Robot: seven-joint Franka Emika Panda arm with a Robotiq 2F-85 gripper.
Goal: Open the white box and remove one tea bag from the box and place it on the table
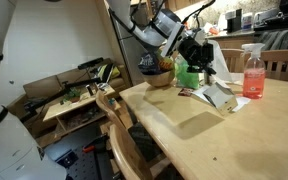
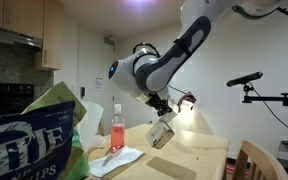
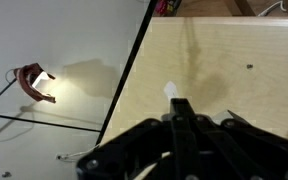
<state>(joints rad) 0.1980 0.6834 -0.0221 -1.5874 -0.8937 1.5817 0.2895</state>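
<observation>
Squeezing the claw [image 3: 178, 103] all the way shut. Pinching the edge of the white box [image 3: 171, 90], a tiny white bit, right at the claw tips in the wrist view. Hanging in the air over the bench [image 3: 234, 60], close to its edge, with only bare pale wood past the tips. Hanging from the big white arm [image 2: 174, 55] in an exterior view, with the claw pointing down at the bench.

Seeing the white box [image 2: 162, 133] just under the claw there, tipping to one side. Seeing the white box hanging in the air above the bench, not touching it.

Seeing a pink spray bottle [image 2: 116, 124] standing upright near the white box, but apart from it. Seeing white paper sheets [image 2: 122, 157] lying flat at the foot of the spray bottle. Seeing a big blue and green chip bag [image 2: 34, 140] filling the near corner of that view.

Finding a bowl [image 1: 156, 77] and a green thing [image 1: 188, 76] side by side under the arm in an exterior view, with the spray bottle well off to the side. Finding a wooden chair [image 1: 119, 120] standing at the bench edge.
</observation>
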